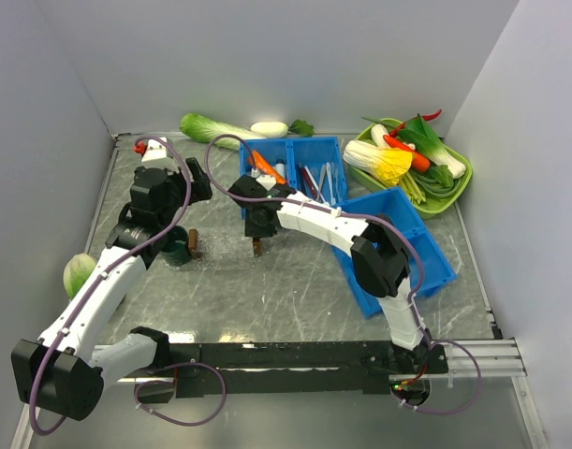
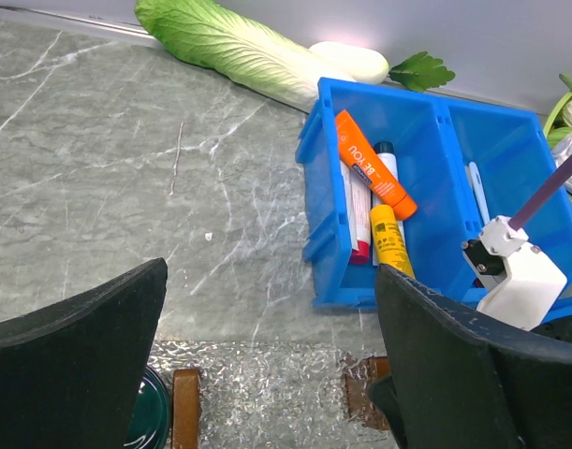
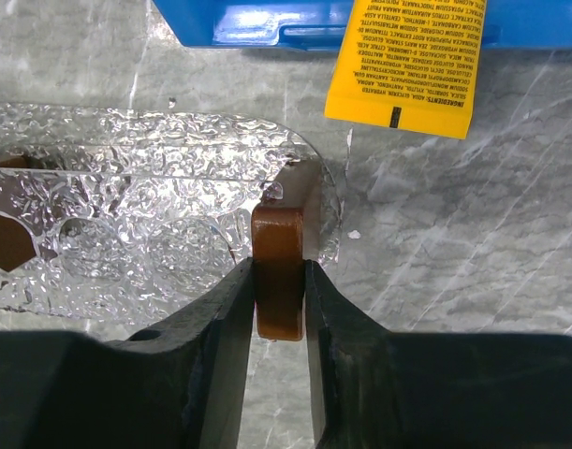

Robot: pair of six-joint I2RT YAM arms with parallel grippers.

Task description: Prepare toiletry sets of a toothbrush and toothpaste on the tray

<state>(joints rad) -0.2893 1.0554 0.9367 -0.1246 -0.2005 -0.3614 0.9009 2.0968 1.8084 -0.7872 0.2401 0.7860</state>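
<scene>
The clear tray (image 3: 126,187) lies on the marble table as a glittering patch (image 1: 225,245) with a brown handle block at each end. My right gripper (image 3: 279,309) is shut on the right handle block (image 3: 279,271). My left gripper (image 2: 267,374) hangs open above the tray's (image 2: 267,393) left half, holding nothing. An orange toothpaste tube (image 2: 374,164) and a yellow one (image 2: 388,238) lie in the left compartment of a blue bin (image 2: 328,187). The yellow tube (image 3: 412,65) pokes over the bin's edge. Thin toothbrush-like sticks (image 1: 315,180) lie in the bin's right compartment.
A second blue bin (image 1: 398,243) stands under the right arm. A green dish of vegetables (image 1: 426,164) is at the back right. A cabbage (image 1: 215,126) lies at the back wall. A dark green round thing (image 1: 178,253) sits by the tray's left end.
</scene>
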